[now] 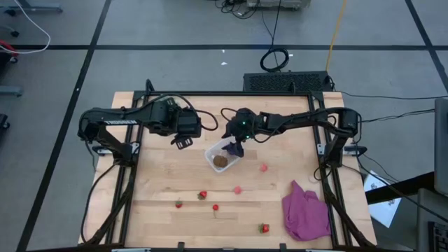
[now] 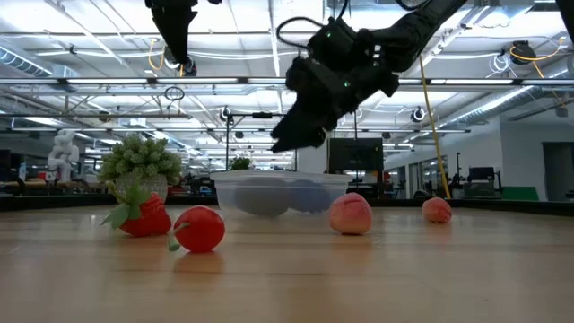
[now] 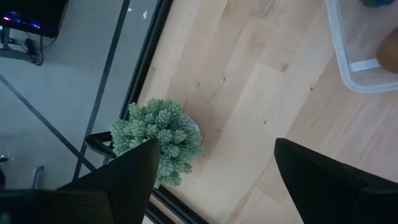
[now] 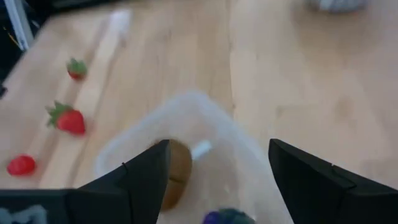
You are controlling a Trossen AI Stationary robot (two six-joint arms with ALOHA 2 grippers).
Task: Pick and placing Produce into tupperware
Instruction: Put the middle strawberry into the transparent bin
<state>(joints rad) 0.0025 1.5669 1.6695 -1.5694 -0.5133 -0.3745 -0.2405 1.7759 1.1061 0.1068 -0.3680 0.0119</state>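
The right gripper (image 1: pixel 236 148) is held above the small clear rectangular plastic tub (image 1: pixel 212 152), its jaws spread wide and empty. A brown round toy fruit (image 1: pixel 220 161) and a purple cluster (image 4: pixel 225 217) are seen inside the tub, while small red and pink fruits (image 1: pixel 202 194) are scattered on the wooden table (image 1: pixel 161 189). The left gripper (image 1: pixel 183 141) is parked beside the tub, jaws wide apart.

The table (image 1: pixel 161 189) is pale wood in smooth planks with a soft sheen. The tupperware (image 1: pixel 212 155) is clear, cloudy plastic, thin-walled and smooth. The brown round fruit (image 1: pixel 220 161) inside looks matt. The red fruits, such as one (image 2: pixel 199 228) in the low view, are glossy. The purple cloth (image 1: pixel 306 212) is soft, crumpled fabric. The right gripper's fingers (image 4: pixel 317 180) are matt dark plastic, and the green plant (image 3: pixel 158 137) looks rough and knobbly.
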